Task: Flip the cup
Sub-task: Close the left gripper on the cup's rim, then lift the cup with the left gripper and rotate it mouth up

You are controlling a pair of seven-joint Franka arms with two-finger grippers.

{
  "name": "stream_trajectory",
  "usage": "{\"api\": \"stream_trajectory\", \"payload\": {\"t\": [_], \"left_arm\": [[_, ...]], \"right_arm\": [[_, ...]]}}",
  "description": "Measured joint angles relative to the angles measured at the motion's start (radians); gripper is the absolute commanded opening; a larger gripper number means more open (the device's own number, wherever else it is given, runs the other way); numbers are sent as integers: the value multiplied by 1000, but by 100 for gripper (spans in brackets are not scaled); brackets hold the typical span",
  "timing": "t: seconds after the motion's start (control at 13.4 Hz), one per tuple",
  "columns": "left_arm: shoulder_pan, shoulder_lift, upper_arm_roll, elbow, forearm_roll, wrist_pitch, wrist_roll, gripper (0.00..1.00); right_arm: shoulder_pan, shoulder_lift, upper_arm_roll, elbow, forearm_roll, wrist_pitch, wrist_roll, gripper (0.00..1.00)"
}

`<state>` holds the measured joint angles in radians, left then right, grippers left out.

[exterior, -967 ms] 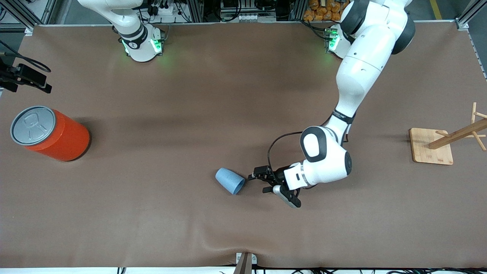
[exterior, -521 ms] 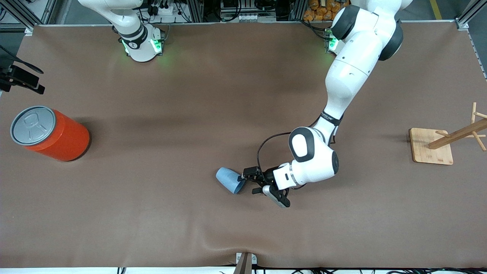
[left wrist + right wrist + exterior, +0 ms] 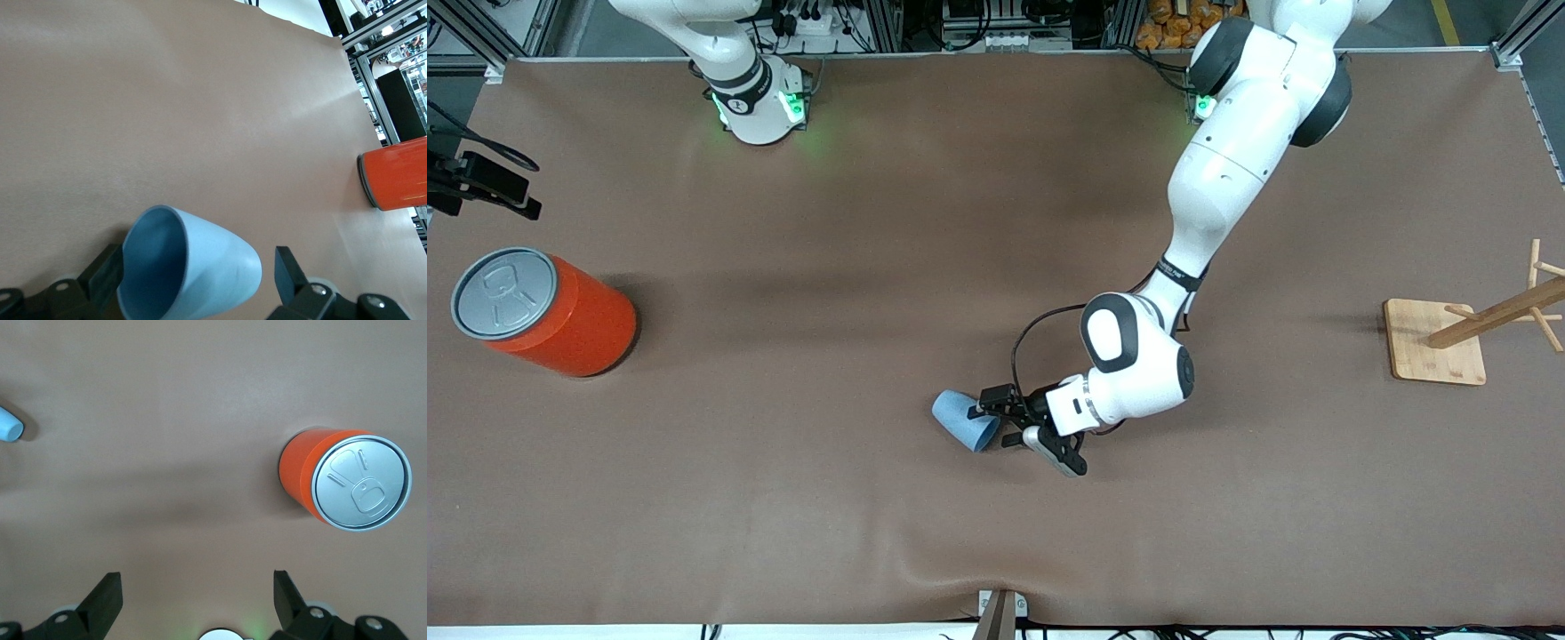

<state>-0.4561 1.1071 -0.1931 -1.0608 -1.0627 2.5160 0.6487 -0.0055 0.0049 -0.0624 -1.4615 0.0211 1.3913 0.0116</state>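
Left hand (image 3: pixel 996 425) is low over the bench (image 3: pixel 783 498), at the open mouth of the cup (image 3: pixel 963 421), with its fingers spread wide. In the left wrist view one finger (image 3: pixel 107 279) sits against the rim of the cup (image 3: pixel 200 273) and the other finger (image 3: pixel 288 275) stands off from the cup's wall with bare bench showing between them, so the cup lies between the fingers without being squeezed. The cup is light blue and lies on its side on the bench, mouth turned toward the left arm's end and its narrow closed base toward the right arm's end. It sits about midway along the bench, somewhat nearer the front camera than the middle.

Right hand (image 3: pixel 193 600) hangs high above the right arm's end of the bench, waiting, its fingers wide apart with nothing between them. Its wrist view looks down on an orange can (image 3: pixel 343 483) with a grey pull-tab lid, and shows the cup (image 3: pixel 9 425) small at the picture's edge.

The orange can (image 3: pixel 543 311) stands upright near the right arm's end of the bench, well apart from the cup. A wooden rack (image 3: pixel 1467 333) on a square base stands near the left arm's end, also well apart from the cup.
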Motion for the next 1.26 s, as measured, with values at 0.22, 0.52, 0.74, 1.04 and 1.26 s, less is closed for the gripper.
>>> {"api": "stream_trajectory", "payload": {"t": [0.22, 0.52, 0.74, 1.04, 1.26], "left_arm": [[-9, 1, 0, 8, -2, 6, -1, 100], [-30, 1, 0, 9, -6, 16, -1, 94], [-38, 1, 3, 12, -7, 27, -1, 36], [-35, 1, 13, 13, -7, 29, 0, 20], [-36, 5, 14, 12, -7, 29, 6, 19]], "right_arm": [[0, 0, 0, 0, 0, 0, 0, 100], [0, 0, 0, 0, 0, 0, 0, 100], [0, 0, 0, 0, 0, 0, 0, 100], [0, 0, 0, 0, 0, 0, 0, 100], [0, 0, 0, 0, 0, 0, 0, 100]]}}
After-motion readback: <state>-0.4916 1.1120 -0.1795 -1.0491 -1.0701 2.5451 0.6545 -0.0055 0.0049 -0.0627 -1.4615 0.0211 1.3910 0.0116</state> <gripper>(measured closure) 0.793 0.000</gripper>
